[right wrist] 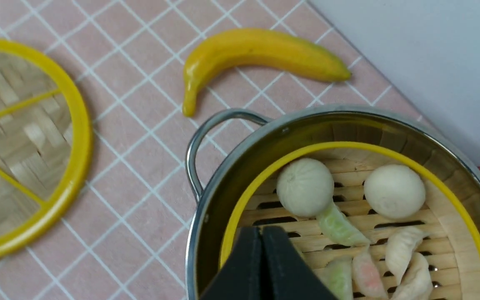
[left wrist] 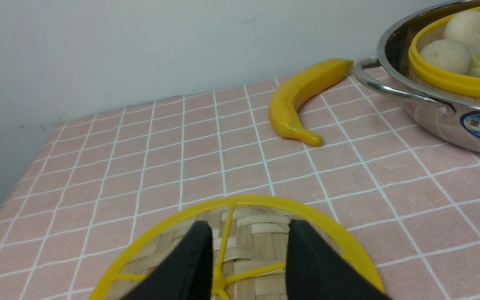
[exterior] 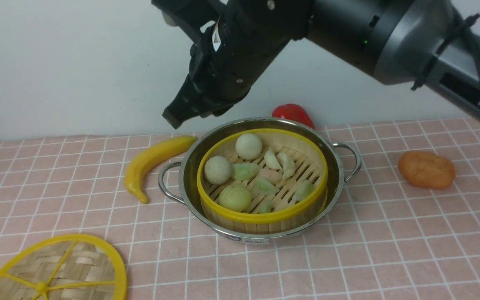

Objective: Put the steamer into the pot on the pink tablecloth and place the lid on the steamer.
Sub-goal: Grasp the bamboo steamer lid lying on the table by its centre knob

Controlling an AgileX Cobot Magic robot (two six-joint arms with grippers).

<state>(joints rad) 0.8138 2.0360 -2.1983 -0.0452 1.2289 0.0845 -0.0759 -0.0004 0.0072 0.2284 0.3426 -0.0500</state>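
Right gripper (right wrist: 261, 228) of mine had its two black fingers pressed flat together with nothing between them, and it hung in the air above the pot (exterior: 190, 160), over the rim at about eleven o'clock. Left gripper (left wrist: 248, 225) stood with its jaws apart over the lid (exterior: 77, 266), one finger on either side of a yellow spoke close to the hub; whether the fingertips touched the weave I could not tell. From the front camera, the steel pot sat near the middle of the pink tablecloth (exterior: 390, 250), and the steamer (exterior: 261, 217) sat inside it, its yellow rim about level with the pot's rim. Three round buns (exterior: 248, 146) and several pale dumplings (exterior: 286, 163) lay on its slatted base. Taking the pot as the centre of the dial, the lid lay flat on the cloth at eight o'clock, well apart and cut off by the picture's edge. A yellow banana (exterior: 152, 160) lay at nine to ten o'clock, just beside the pot's handle. A red thing (exterior: 292, 113) showed behind the pot at one, mostly hidden, and an orange-brown lump (exterior: 426, 168) rested at three o'clock.
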